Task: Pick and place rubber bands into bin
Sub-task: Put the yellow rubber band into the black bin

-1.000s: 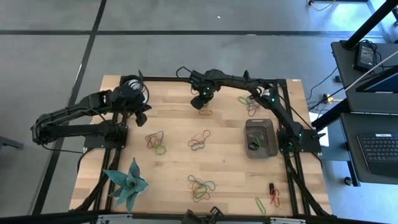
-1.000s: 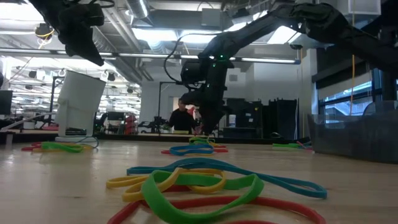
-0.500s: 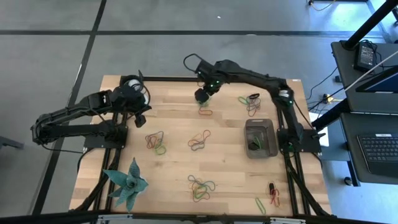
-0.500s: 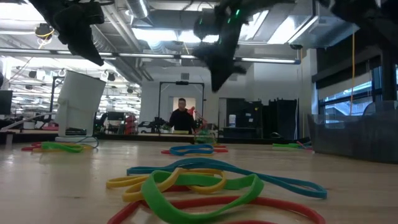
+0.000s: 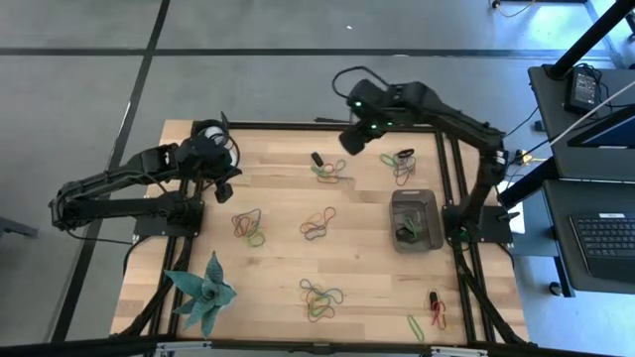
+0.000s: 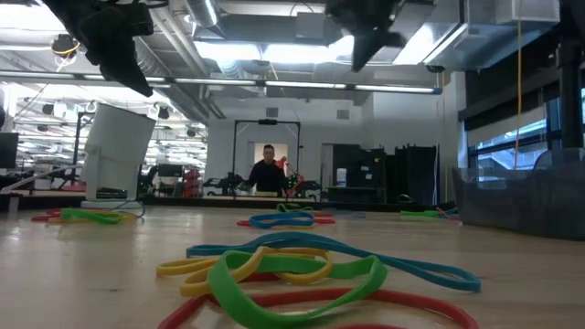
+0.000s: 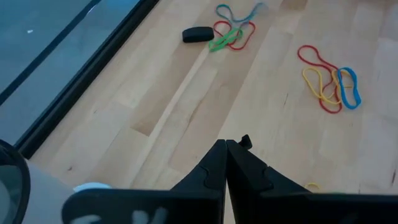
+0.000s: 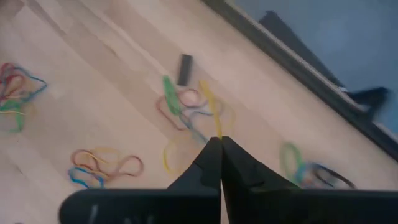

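Now the right gripper (image 5: pixel 357 138), fingers pressed together on a yellow rubber band (image 8: pixel 214 118), has lifted from the wooden table (image 5: pixel 278 258) toward the small dark grey bin (image 5: pixel 416 220); left gripper (image 5: pixel 224 182) waits shut.

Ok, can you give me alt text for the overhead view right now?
Overhead: the right tool, shut, is raised over the table's far edge; the left tool, shut, waits near a white cup. Rubber bands lie in scattered clusters, a few in the grey bin.
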You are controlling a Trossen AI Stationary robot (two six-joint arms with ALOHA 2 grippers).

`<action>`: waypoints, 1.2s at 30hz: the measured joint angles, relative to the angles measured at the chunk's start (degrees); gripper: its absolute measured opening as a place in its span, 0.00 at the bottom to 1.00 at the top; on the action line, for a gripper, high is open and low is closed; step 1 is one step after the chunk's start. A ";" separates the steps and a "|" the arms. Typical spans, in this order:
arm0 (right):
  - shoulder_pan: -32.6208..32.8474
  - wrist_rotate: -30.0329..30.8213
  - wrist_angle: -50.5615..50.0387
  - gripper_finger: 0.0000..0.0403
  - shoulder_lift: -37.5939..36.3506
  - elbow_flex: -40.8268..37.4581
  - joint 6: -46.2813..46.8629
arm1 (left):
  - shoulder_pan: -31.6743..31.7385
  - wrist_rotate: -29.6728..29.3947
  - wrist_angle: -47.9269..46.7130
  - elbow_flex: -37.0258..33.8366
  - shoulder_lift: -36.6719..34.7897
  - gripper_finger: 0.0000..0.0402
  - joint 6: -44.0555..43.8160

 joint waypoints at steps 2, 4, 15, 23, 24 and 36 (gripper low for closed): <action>0.50 1.89 -2.89 0.00 -1.76 0.00 0.64 | 0.00 0.77 0.00 0.00 0.00 0.01 -1.03; 1.29 2.97 -5.63 0.00 -3.68 0.00 0.98 | 0.00 1.31 0.00 0.00 0.00 0.01 -2.61; 11.92 5.56 -9.94 0.00 -20.44 -9.01 9.85 | -2.70 1.30 1.74 0.00 0.00 0.00 -17.66; 22.50 5.74 -9.18 0.00 -36.99 -30.12 26.20 | -15.89 -2.37 15.22 0.02 2.08 0.01 -17.89; 23.73 5.75 -8.83 0.00 -38.66 -32.96 28.35 | -17.77 -3.61 16.72 0.02 2.85 0.01 -17.81; 34.20 2.53 7.52 0.00 -46.17 -61.76 38.27 | -32.90 -13.77 29.73 0.02 17.08 0.01 -17.83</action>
